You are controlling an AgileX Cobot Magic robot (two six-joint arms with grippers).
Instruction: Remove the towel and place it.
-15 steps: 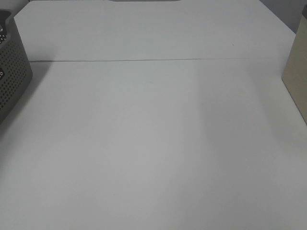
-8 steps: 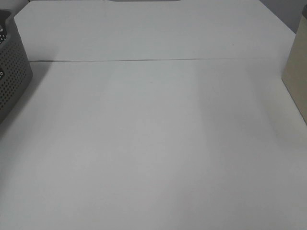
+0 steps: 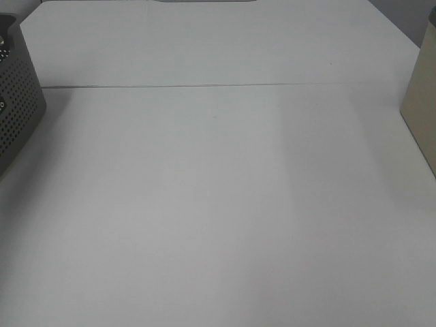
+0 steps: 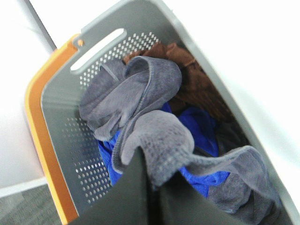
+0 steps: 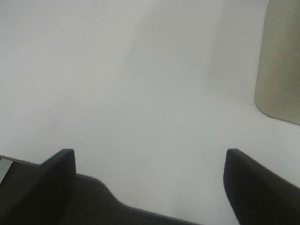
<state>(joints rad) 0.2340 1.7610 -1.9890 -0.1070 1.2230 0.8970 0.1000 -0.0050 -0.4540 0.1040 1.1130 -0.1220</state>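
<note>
Clamping a raised fold of the towel [image 4: 159, 136], the left hand [image 4: 151, 174] is pressing its two dark fingers together, with no gap showing between them. The towel is reading as grey terry pile in the left wrist view. It is hanging from the fingers, being lifted out of the basket [image 4: 58, 122] over the other contents. One fold is rising to meet the fingertips, and the rest is trailing away on both sides of the hand. One lobe is hanging toward the slotted handle end of the basket. Another is draping toward the opposite end, just beside the fingers.

A blue cloth [image 4: 199, 129] is lying directly beneath the towel. A brown cloth [image 4: 197, 79] is lying between the towel and one long wall of the basket. The basket is grey and perforated, and an orange rim [image 4: 40, 140] is running along its outer edge.

In the exterior high view, one corner of the basket is showing at the left edge of the white counter [image 3: 218, 204], and a beige box [image 3: 421, 109] is standing at the right edge.

The right hand [image 5: 150, 157] is hanging over bare counter with its fingers spread wide apart, gripping nothing. It is sitting well apart from the towel and near the beige box
</note>
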